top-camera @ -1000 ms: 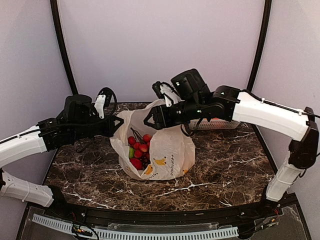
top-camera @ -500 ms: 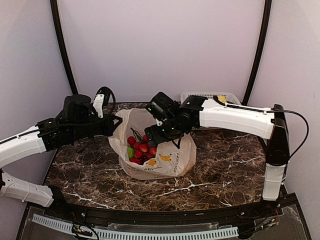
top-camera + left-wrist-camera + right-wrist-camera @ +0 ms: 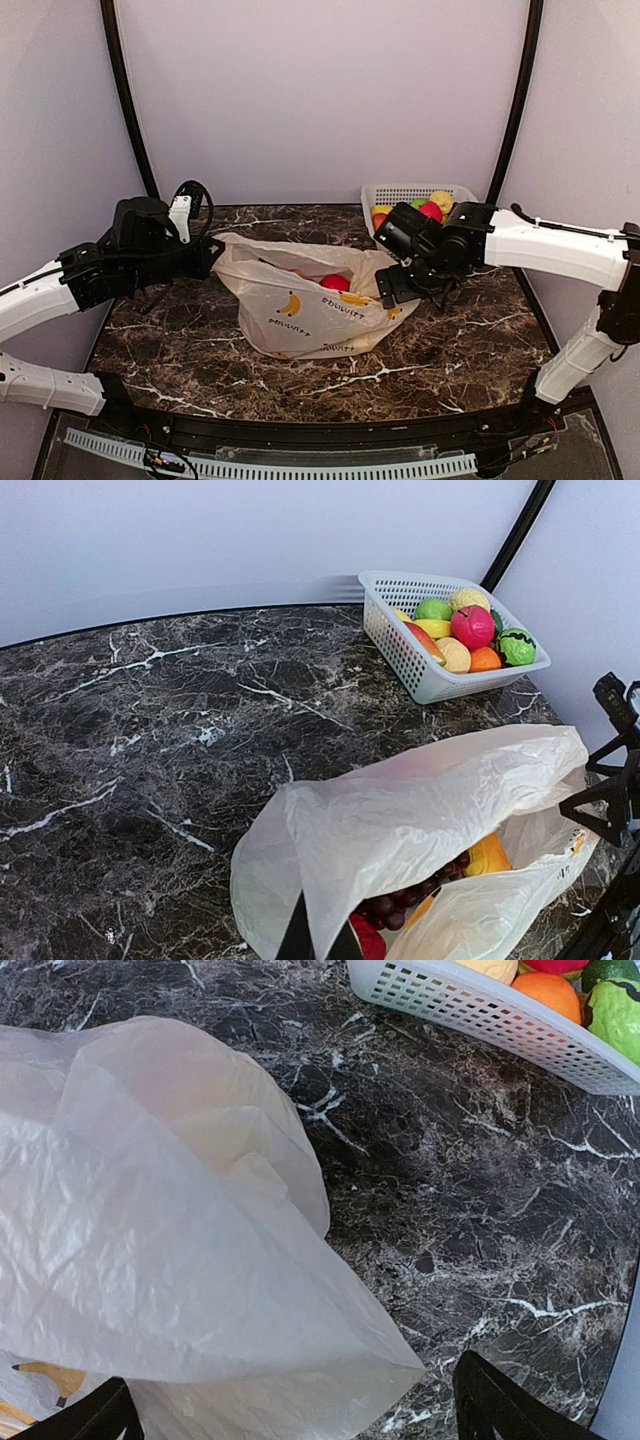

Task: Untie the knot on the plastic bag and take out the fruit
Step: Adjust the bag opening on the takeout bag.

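While the plastic bag [image 3: 300, 315] lies mid-table with its mouth open, the fruit [image 3: 335, 283] is seen inside. Its left edge is pinched by the left gripper [image 3: 322, 940]. The right gripper [image 3: 292, 1400] is spread wide about its right edge, near the white basket [image 3: 400, 190].

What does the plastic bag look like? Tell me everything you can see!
The plastic bag is thin, crinkly, see-through cream plastic with little yellow banana pictures and small writing. It lies slumped on the dark marble table, mouth open. The left gripper pinches its left edge; the right gripper is open at its right edge. Inside show a red ball, dark grapes and a yellow piece.
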`<state>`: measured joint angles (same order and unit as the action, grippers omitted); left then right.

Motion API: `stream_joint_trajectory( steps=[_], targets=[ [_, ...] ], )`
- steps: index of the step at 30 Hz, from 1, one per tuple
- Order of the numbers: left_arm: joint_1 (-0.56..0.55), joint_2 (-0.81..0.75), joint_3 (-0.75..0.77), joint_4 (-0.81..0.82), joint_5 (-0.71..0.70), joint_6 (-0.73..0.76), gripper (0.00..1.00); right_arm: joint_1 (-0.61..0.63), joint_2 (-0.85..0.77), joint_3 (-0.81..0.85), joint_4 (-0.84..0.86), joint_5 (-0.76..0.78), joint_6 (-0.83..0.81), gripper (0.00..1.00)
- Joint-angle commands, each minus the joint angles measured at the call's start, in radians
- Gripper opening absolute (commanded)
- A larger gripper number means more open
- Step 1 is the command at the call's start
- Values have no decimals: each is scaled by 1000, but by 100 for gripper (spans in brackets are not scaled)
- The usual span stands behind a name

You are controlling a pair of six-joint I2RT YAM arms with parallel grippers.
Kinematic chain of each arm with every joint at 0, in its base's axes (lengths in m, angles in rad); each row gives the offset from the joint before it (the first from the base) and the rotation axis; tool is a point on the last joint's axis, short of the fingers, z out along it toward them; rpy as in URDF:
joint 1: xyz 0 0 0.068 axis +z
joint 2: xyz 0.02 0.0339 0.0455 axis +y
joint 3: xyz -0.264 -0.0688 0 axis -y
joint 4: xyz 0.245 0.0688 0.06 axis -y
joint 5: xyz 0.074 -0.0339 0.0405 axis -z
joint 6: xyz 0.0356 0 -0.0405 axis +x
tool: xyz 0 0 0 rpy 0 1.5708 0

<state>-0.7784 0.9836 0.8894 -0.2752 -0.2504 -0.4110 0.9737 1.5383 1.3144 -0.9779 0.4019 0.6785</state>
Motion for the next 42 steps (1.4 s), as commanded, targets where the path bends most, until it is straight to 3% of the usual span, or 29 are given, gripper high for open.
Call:
stream_joint_trajectory(
  steps=[1,13,25,36,42],
  targets=[
    [11,-23,-22,-18,29,32,1,-7,-36,-4,35,-14,-29,95],
    [10,1,-38,42,187,38,1,110,-56,181,303,-212,-161,92],
    [10,-26,-89,86,206,8,1,133,221,297,599,-503,-204,52],
    [10,-108,-235,143,141,-64,1,320,308,85,674,-583,-159,43],
    [11,-200,-335,150,119,-91,1,353,304,56,666,-563,-146,41]
  ],
)
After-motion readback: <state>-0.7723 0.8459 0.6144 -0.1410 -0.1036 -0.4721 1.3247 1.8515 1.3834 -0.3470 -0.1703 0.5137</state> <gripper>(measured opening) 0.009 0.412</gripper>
